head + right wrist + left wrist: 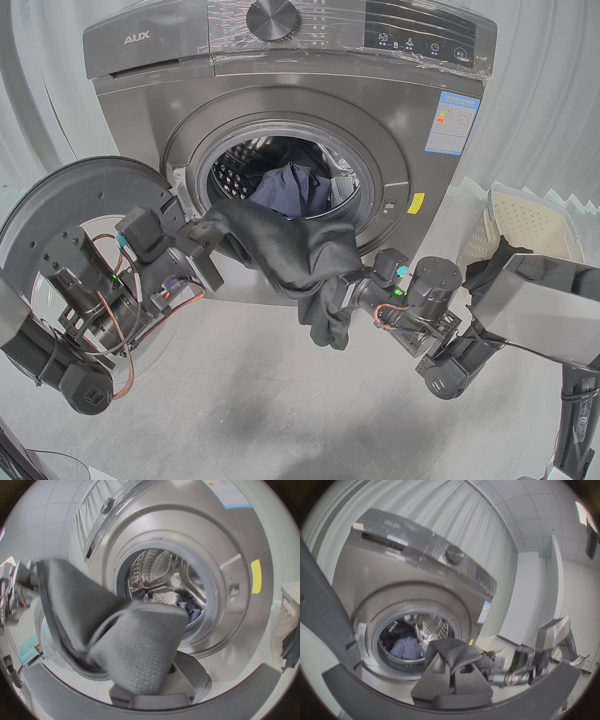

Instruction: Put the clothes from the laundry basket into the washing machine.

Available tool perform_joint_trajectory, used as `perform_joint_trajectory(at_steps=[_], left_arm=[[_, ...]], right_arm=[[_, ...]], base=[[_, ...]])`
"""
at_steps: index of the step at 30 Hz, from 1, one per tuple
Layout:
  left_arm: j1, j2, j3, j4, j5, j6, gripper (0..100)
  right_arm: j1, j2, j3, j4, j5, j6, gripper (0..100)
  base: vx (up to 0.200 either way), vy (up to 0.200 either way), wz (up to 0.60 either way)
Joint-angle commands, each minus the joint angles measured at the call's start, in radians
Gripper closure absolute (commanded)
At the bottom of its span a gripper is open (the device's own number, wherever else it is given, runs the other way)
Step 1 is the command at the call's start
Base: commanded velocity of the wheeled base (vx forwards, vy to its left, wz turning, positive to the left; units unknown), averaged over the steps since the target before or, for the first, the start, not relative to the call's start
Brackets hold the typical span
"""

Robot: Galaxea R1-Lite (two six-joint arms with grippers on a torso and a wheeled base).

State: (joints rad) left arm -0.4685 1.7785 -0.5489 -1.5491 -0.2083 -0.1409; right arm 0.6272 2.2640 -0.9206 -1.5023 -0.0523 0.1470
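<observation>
Black garment [294,250] spans left gripper [211,229] and right gripper [349,284], both clamped on it, likely spread for feeding into the washing machine [390,122].

Pale pleated curtain [550,112] behind, grey marbled floor [250,406], tiled ceiling [537,508], white pillar [525,598] beside curtain

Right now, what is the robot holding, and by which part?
A black garment: left end effector grips one end, right end effector the other.
</observation>
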Motion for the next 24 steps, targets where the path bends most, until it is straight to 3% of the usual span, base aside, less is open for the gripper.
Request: perform_joint_trajectory(at_steps=[1,6,9,10,11,16,17,24], left_arm=[[0.018,0.098,0.067,-0.003,-0.010,0.020,100],[0.018,0.159,0.098,-0.003,-0.016,0.067,100],[0.018,0.208,0.126,-0.005,-0.017,0.113,100],[0.018,0.208,0.126,-0.005,-0.017,0.113,100],[0.019,0.236,0.132,-0.005,-0.029,0.147,100],[0.033,0.257,0.135,-0.003,-0.037,0.156,100],[0.033,0.257,0.135,-0.003,-0.037,0.156,0],[0.057,0.286,0.167,-0.005,-0.062,0.152,0]], right_arm=[[-0.026,-0.093,0.014,0.002,0.000,0.000,100],[-0.011,-0.104,-0.004,0.002,0.000,0.002,100],[0.008,-0.112,-0.029,0.004,-0.001,0.002,100],[0.008,-0.112,-0.029,0.004,-0.001,0.002,100],[0.012,-0.113,-0.038,0.004,-0.003,0.002,100],[0.025,-0.113,-0.032,-0.001,-0.015,0.016,100],[0.026,-0.113,-0.033,0.001,-0.017,0.016,100],[-0.003,-0.113,-0.047,0.004,-0.017,0.014,100]], base=[[0.000,0.000,0.00],[0.000,0.000,0.00],[0.000,0.000,0.00],[0.000,0.000,0.00],[0.000,0.000,0.00],[0.000,0.000,0.00],[0.000,0.000,0.00],[0.000,0.000,0.00]])
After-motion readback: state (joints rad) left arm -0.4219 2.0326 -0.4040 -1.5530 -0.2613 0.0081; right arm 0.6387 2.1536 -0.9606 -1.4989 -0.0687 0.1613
